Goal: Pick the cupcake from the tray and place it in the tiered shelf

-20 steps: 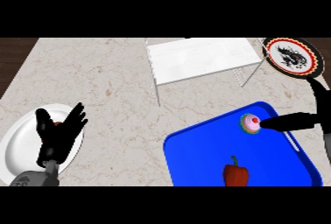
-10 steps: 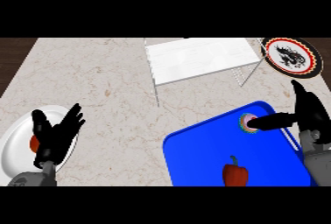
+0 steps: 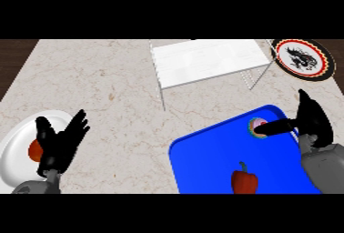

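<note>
Your right hand (image 3: 310, 119) is at the far right corner of the blue tray (image 3: 201, 154), with its thumb lying across the top of the cupcake (image 3: 256, 126) and its fingers standing up behind it; you cannot tell from this view whether the fingers have wrapped round the cupcake, since the thumb covers much of it and only the pink top with its green rim shows. The cupcake sits on the tray, near its far right corner. Nearer to you on the same tray lies a red bell pepper (image 3: 245, 179), well apart from the cupcake. The white tiered shelf (image 3: 205, 59) stands on the marble counter (image 3: 107, 86) beyond the tray, and a round plate with a black dragon design and a red ring (image 3: 302, 58) lies just to its right. Your left hand (image 3: 62, 142) rests open at the lower left, fingers spread, over a white plate (image 3: 17, 145) that has a small red thing on it.
</note>
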Action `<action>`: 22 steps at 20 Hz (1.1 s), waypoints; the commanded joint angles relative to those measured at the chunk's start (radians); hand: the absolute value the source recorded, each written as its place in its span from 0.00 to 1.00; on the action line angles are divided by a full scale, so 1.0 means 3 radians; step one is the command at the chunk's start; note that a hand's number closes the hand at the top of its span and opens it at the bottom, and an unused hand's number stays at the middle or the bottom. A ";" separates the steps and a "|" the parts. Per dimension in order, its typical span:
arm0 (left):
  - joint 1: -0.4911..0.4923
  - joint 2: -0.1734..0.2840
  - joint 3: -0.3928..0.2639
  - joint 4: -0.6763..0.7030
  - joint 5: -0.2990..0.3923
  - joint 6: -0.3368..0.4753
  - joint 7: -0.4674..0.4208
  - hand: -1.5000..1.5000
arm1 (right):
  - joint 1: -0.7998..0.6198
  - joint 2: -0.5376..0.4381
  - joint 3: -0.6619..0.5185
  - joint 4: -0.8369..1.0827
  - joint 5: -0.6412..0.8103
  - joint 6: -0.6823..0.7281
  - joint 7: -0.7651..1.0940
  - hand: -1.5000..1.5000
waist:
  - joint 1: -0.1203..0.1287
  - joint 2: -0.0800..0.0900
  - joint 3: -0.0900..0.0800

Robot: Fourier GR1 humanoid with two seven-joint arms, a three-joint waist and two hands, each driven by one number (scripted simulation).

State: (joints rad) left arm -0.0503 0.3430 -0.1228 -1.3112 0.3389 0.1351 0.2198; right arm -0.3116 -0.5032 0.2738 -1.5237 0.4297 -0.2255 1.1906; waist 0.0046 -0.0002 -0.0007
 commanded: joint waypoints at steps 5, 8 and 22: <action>0.0158 -0.0028 0.0024 -0.0280 -0.0121 0.0036 0.0136 0.50 | -0.0006 0.0189 -0.0316 0.0295 0.0164 0.0044 0.0062 0.00 | -0.0001 -0.0003 0.0003; -0.0018 -0.0157 0.0069 -0.0014 -0.0154 0.0015 0.0063 0.50 | -0.0149 0.0446 -0.0226 0.0464 0.0410 -0.0010 0.0112 0.00 | -0.0002 0.0003 0.0002; -0.0109 -0.0246 0.0277 0.0087 -0.0333 -0.0181 0.0136 0.50 | -0.0080 0.0754 -0.0346 0.0607 0.0362 0.0414 -0.0811 1.00 | -0.0019 0.0000 0.0002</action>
State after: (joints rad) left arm -0.0500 0.2998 -0.0500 -1.3385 0.2689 0.0897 0.2692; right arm -0.3630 -0.2969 0.1847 -1.2916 0.5165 -0.1182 0.9699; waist 0.0041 -0.0015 -0.0016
